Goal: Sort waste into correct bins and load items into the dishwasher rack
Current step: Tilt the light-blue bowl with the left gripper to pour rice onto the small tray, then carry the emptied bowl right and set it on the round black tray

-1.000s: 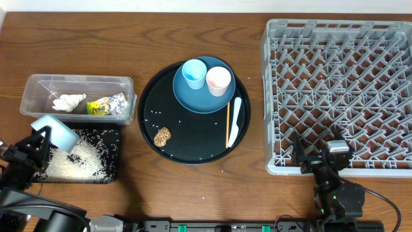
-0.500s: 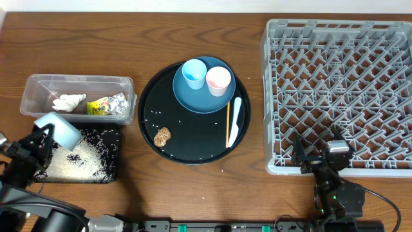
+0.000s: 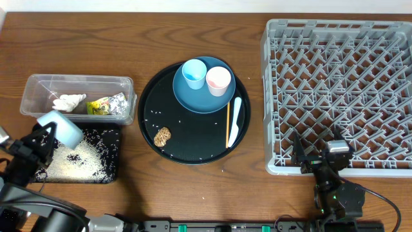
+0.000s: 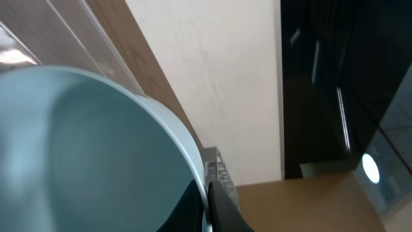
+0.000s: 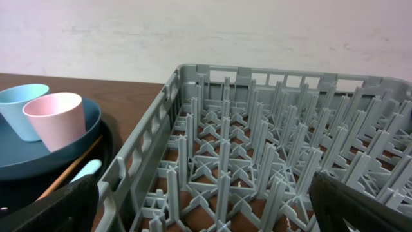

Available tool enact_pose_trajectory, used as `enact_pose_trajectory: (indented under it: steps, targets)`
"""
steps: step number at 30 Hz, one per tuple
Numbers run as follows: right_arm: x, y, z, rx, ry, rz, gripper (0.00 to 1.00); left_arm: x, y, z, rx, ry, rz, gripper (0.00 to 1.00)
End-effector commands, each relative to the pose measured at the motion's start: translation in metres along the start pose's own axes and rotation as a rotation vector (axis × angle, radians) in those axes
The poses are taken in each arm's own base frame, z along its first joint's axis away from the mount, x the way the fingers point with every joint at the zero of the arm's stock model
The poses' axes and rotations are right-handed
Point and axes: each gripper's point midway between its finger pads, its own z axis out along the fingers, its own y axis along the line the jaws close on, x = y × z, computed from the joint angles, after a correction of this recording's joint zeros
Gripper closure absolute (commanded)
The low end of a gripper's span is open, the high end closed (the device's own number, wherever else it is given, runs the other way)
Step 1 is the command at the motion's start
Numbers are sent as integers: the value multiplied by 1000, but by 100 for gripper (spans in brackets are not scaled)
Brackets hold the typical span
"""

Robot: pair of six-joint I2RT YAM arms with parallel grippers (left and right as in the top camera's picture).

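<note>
Two grippers differ. The left gripper is clamped tight on the rim of the bowl, tilted above the rice in the shallow tray at the table's front left corner. The right gripper gapes wide and empty at the rack's front edge. The bowl hardly hides the left fingers.

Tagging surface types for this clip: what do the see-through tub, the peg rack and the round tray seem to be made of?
Tub: likely clear plastic, with see-through walls and a glossy rim.
Rack: grey moulded plastic with a matte finish, shown by its thin, uniform pegs and lattice.
Round tray: black and smooth with a faint sheen. Probably plastic, though the look leaves it open.
</note>
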Motion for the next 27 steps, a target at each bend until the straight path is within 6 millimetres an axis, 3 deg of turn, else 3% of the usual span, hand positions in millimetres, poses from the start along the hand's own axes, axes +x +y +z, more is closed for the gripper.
enact_pose_trajectory:
  steps: [1,8,16,27]
  targets:
    - [1,1,0,-2,4,-9,1,1,-11,13,37,39,9,94]
    - [1,1,0,-2,4,-9,1,22,-44,50,43,214,104,94]
    - [1,1,0,-2,4,-9,1,68,-76,86,-9,445,263,94]
    - [1,1,0,-2,4,-8,1,136,-74,117,-225,692,442,94]
